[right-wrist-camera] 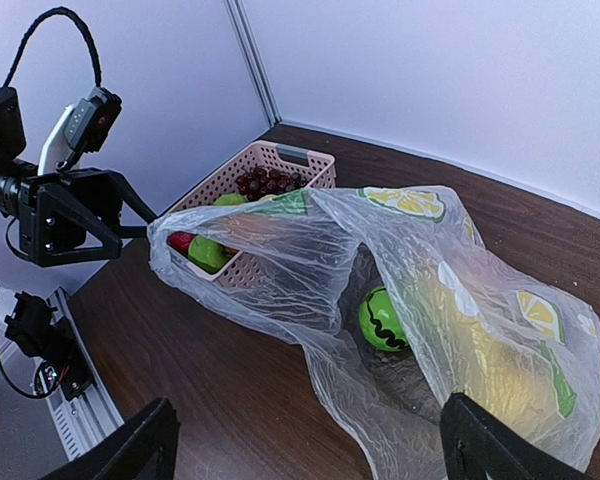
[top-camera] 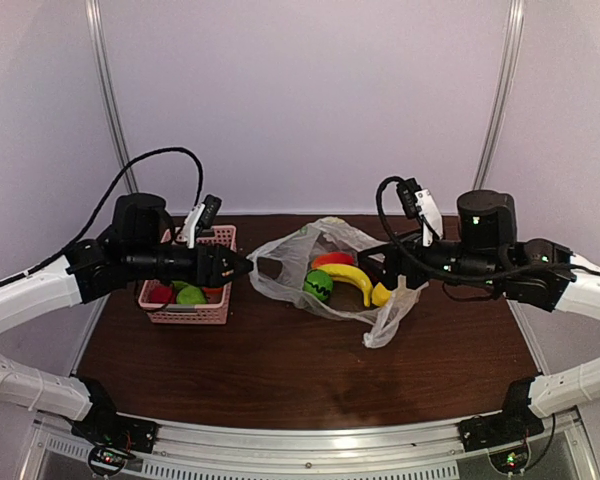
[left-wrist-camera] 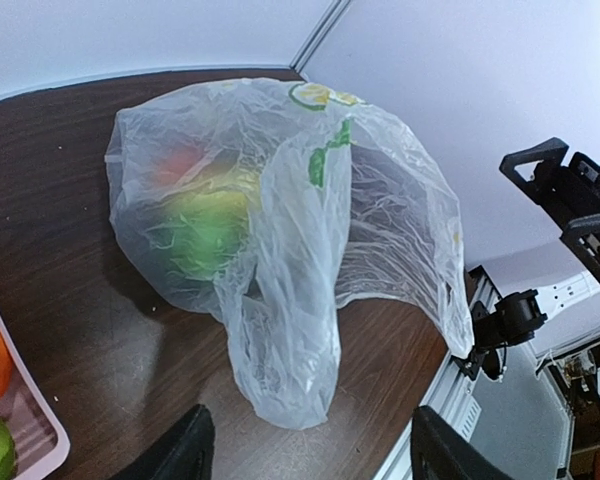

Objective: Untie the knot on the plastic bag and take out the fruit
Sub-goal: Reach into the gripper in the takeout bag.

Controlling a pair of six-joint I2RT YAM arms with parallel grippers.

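Centre table: plastic bag (top-camera: 290, 255), slack, mouth gaping toward the front, no knot discernible. Inside it: fruit (top-camera: 335, 278), green, yellow and red pieces, resting on the table. Flanking it: left gripper (top-camera: 242, 266) and right gripper (top-camera: 378, 268) — both spread wide, empty — likely poised to reach in.

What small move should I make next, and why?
Probably ease the right gripper forward toward the green ball. Its jaws are open and empty, and the plastic bag seems to gape toward the front, with the ball apparently uncovered by film.
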